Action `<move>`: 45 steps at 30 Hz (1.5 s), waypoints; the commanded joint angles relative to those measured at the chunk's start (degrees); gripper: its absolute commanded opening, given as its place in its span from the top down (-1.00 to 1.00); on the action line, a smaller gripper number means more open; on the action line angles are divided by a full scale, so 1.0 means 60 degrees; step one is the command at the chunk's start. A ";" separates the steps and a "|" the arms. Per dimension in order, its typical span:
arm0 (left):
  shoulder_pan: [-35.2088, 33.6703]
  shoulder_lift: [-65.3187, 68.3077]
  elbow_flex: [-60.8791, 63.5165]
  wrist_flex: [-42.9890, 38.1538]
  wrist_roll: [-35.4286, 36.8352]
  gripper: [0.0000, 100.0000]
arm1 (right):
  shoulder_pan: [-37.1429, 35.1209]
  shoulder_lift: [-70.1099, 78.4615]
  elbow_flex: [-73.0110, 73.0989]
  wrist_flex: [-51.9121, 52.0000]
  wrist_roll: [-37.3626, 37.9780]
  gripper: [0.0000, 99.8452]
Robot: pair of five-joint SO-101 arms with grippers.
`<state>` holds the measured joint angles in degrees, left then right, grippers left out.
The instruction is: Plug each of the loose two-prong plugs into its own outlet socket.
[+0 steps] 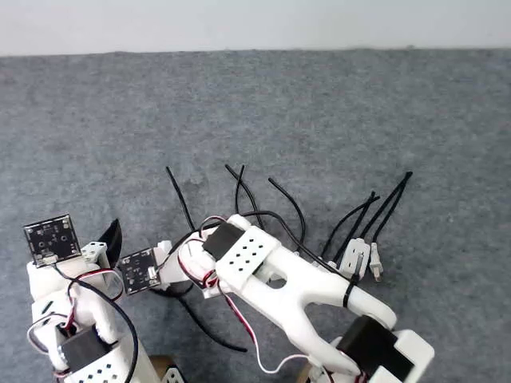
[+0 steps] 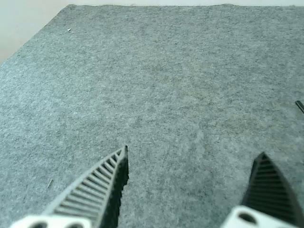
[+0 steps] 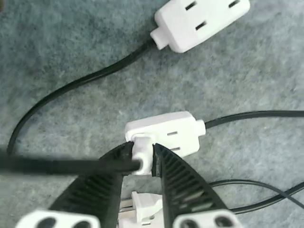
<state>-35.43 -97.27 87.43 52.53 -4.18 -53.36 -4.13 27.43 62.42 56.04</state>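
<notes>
Grey felt (image 2: 166, 71) under left gripper (image 2: 193, 151), fingers wide; right gripper (image 3: 142, 147) pinches two-prong plug (image 3: 141, 154) at outlet socket (image 3: 175, 133), which may skid if prongs miss slots.

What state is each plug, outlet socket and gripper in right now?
right gripper: shut on the held plug.
held plug: pressed against the near outlet socket; cannot tell if fully seated.
near outlet socket: held plug at one end, the slots that show are free.
second outlet socket: slots empty.
loose plug: unplugged, lying on the mat.
left gripper: open, empty.
</notes>
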 commanded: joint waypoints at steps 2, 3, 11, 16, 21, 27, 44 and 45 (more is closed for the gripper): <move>-0.0059 -0.0088 -0.0022 -0.0352 0.0073 0.24 | 0.0198 0.0374 -0.0249 -0.0359 0.0147 0.98; -0.0059 -0.0088 -0.0022 -0.0352 0.0073 0.24 | 0.0198 0.0374 -0.0249 -0.0359 0.0147 0.98; -0.0059 -0.0103 0.0037 -0.0366 0.0059 0.24 | 0.0359 0.0359 -0.0103 -0.0095 0.0147 0.98; -0.0059 -0.0103 0.0037 -0.0366 0.0059 0.24 | 0.0652 0.0315 -0.0205 0.0095 0.0147 0.98; -0.0059 -0.0103 0.0037 -0.0366 0.0059 0.24 | 0.0681 -0.0476 0.0088 0.0095 0.0103 0.98; -0.0059 -0.0103 0.0037 -0.0396 0.0059 0.24 | 0.0769 -0.1722 0.0689 0.0081 -0.0029 0.98; 0.1568 -0.0103 -0.0330 -0.0645 0.0425 0.24 | 0.0711 -0.4945 0.0410 0.0183 -0.2388 0.98; 0.2066 -0.0103 -0.0447 -0.0747 0.0513 0.24 | 0.0755 -0.5150 0.0190 0.0300 -0.2623 0.98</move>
<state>-31.65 -97.45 88.40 50.86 -3.82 -49.58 -28.48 32.53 62.59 45.58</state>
